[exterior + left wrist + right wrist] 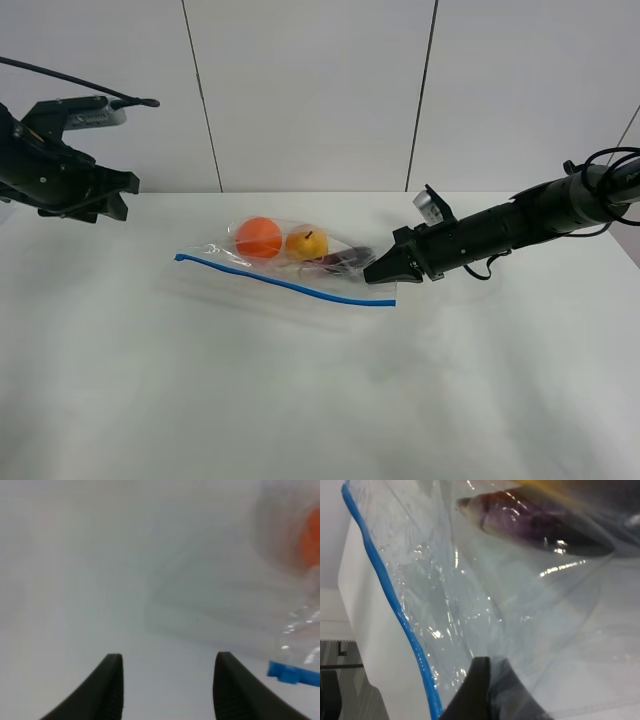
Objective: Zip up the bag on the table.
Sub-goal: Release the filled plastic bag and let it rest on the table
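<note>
The clear bag (300,262) lies on the white table (300,400), its blue seal strip (290,285) along the near edge. An orange ball (259,237), a yellow fruit (307,243) and a purple item (345,260) show through it. My right gripper (375,272) is shut at the bag's right end, near the strip's tip. In the right wrist view, plastic film (470,580) drapes over its closed fingers (477,680), beside the blue strip (395,605). My left gripper (112,195) hangs open above the table's far left, apart from the bag, with the strip's end (292,674) below and to the right of its open jaws (167,655).
White wall panels stand behind the table. The table's back edge runs just behind the bag. Bare tabletop spreads in front of the bag and to both sides.
</note>
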`<control>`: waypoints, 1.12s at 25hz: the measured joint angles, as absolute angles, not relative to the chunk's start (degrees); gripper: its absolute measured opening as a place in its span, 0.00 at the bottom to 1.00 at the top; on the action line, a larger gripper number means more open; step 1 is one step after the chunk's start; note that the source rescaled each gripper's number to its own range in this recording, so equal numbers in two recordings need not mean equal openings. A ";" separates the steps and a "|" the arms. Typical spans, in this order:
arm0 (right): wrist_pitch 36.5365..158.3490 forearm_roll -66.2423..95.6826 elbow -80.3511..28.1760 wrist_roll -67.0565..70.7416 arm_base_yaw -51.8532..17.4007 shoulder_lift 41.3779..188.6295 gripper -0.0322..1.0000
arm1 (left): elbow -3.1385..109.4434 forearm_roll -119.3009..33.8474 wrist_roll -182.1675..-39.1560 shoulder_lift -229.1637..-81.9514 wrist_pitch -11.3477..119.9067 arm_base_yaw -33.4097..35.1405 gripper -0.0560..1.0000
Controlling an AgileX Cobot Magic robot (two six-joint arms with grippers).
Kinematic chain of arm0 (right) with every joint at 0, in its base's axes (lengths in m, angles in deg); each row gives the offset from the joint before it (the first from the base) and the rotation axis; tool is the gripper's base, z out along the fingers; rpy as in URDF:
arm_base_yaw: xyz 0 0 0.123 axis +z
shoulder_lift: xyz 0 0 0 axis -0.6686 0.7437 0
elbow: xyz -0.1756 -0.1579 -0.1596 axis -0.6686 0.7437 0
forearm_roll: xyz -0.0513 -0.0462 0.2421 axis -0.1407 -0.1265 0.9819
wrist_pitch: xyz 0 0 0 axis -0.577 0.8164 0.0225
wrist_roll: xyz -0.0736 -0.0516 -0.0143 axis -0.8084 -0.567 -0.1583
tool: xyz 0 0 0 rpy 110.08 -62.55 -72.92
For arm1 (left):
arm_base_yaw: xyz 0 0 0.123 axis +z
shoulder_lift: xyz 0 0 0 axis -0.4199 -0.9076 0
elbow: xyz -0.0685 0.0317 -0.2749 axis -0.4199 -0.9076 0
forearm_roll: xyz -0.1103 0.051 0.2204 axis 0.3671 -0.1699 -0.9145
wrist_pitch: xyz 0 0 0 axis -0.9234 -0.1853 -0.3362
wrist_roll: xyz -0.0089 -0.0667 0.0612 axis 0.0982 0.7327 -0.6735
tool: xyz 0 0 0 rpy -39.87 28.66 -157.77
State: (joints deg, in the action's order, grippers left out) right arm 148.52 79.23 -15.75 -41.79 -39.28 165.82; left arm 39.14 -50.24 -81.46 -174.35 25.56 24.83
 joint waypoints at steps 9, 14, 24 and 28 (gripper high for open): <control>148.52 79.17 -15.75 -41.79 -39.28 165.82 0.03 | 39.14 -50.18 -82.87 -158.83 22.74 24.83 0.57; 148.57 79.17 -15.75 -41.79 -39.28 165.82 0.03 | 39.14 -50.05 -82.99 -151.32 22.48 24.83 0.57; 148.84 79.17 -15.75 -41.79 -39.28 165.82 0.03 | 38.54 -50.05 -84.20 -145.62 16.11 24.83 0.57; 148.90 79.17 -15.75 -41.98 -39.28 165.82 0.03 | 37.23 -49.24 -84.51 -139.99 14.91 24.83 0.57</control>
